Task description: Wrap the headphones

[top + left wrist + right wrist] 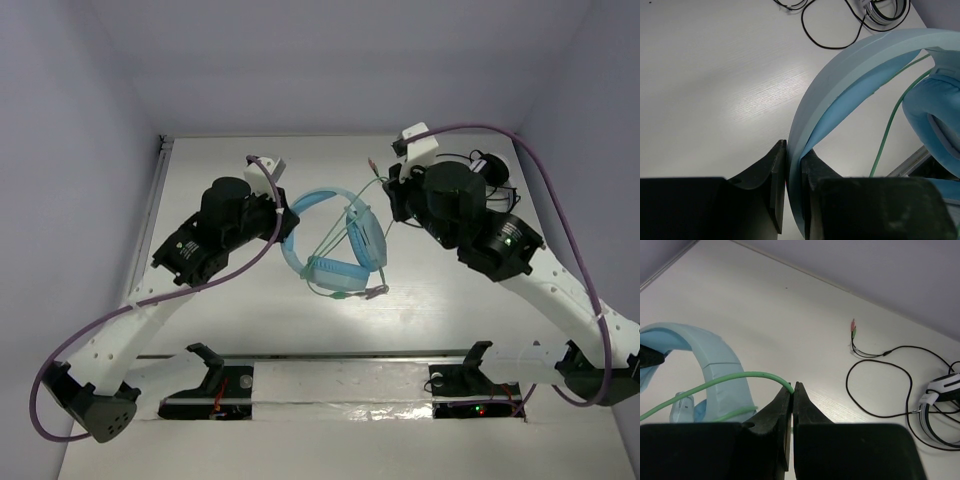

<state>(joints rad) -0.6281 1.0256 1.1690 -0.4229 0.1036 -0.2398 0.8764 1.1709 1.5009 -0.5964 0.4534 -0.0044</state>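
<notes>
The light blue headphones [340, 245] hang over the middle of the table, with the band [312, 202] arching to the far left and the ear cups to the right. My left gripper [285, 222] is shut on the band [850, 65], which runs between its fingers [794, 165]. The thin pale green cable [338, 232] crosses the ear cups, and its plug end [377, 291] lies in front of them. My right gripper [388, 192] is shut on the green cable [730, 380] at the fingertips [792, 387], just right of the headphones [715, 360].
A black-and-white headset [490, 170] with a looping black cable [880, 390] lies at the far right, its plugs [853, 330] pointing to the back wall. Its cable also shows in the left wrist view [830, 30]. A metal rail [340, 358] runs along the near edge.
</notes>
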